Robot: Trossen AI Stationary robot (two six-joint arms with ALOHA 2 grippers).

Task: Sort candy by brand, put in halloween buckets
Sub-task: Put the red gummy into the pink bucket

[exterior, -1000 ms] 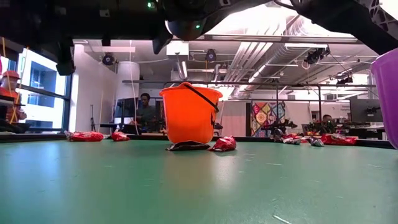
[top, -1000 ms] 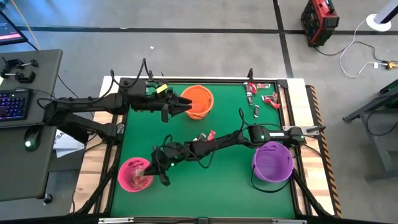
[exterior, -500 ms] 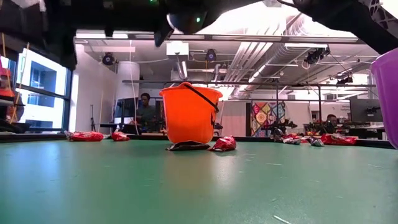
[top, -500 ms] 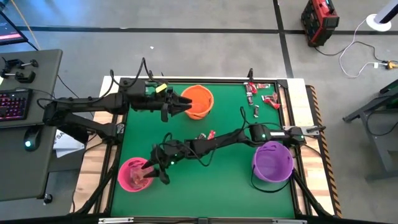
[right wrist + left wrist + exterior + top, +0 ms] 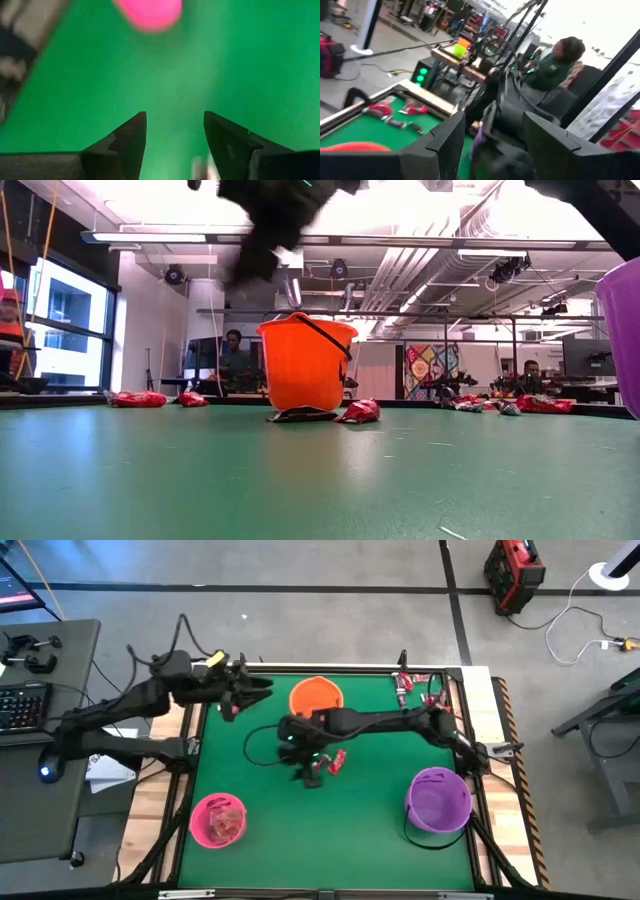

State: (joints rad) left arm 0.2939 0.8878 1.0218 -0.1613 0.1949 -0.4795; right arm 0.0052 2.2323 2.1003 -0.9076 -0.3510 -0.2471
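Near the middle of the green surface (image 5: 360,820), the right tool (image 5: 312,772) hangs with its fingers apart and nothing between them, just beside a red candy (image 5: 337,760) and a darker piece that its arm partly hides. The left tool (image 5: 262,688) is drawing back, also open and empty, over the far left of the surface beside the orange bucket (image 5: 316,700). More candy (image 5: 420,692) lies scattered at the far right corner; the pink bucket (image 5: 219,819) already has pieces in it, and the purple bucket (image 5: 438,796) stands at the near right.

The two centre pieces lie very close together, so a closing grip could catch both wrappers at once and mix brands in one bucket. A slick wrapper lying flat may also slip out or get pushed along the felt. The right arm stretches past the orange bucket; a careless swing could tip it over.
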